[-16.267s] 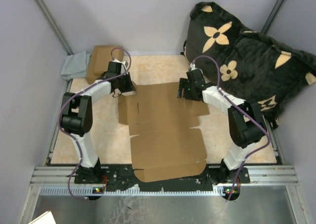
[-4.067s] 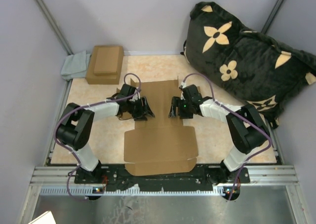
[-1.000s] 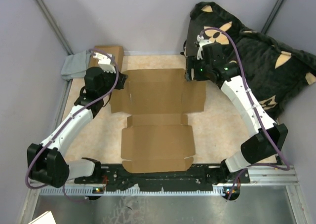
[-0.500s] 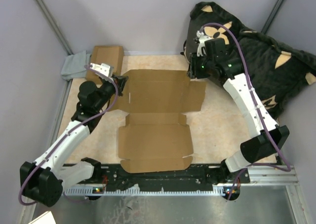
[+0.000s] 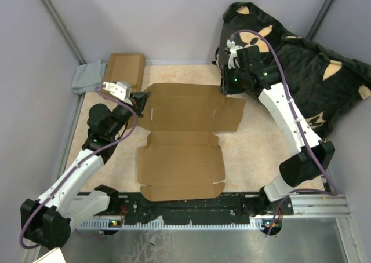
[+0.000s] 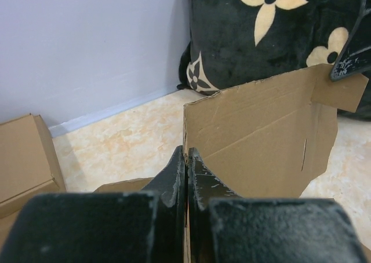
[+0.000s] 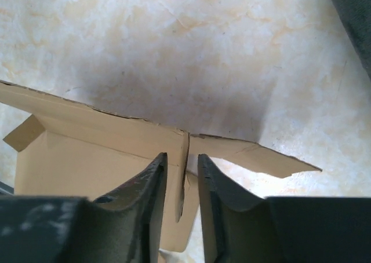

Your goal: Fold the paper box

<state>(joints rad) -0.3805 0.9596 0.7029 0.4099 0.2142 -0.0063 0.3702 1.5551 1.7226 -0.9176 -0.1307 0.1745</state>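
Observation:
The paper box (image 5: 179,159) is a brown die-cut sheet with its far part held up off the table, its near flaps by the arm bases. My left gripper (image 5: 142,101) is shut on the left edge of the far panel. In the left wrist view the pinched panel (image 6: 261,135) stands upright beyond my left gripper (image 6: 186,154). My right gripper (image 5: 223,90) is at the panel's far right corner. In the right wrist view its jaws (image 7: 181,156) straddle the cardboard edge (image 7: 87,159) beside a slit, with a gap still showing on both sides.
A smaller stack of two brown boxes (image 5: 124,70) and a grey cloth (image 5: 88,77) lie at the back left. A big black cushion with tan flowers (image 5: 290,60) fills the back right, close behind the right gripper. Grey walls enclose the table.
The right gripper's jaws have narrowed around the far right corner. The left arm has risen with the panel's edge, and the sheet has slid slightly left.

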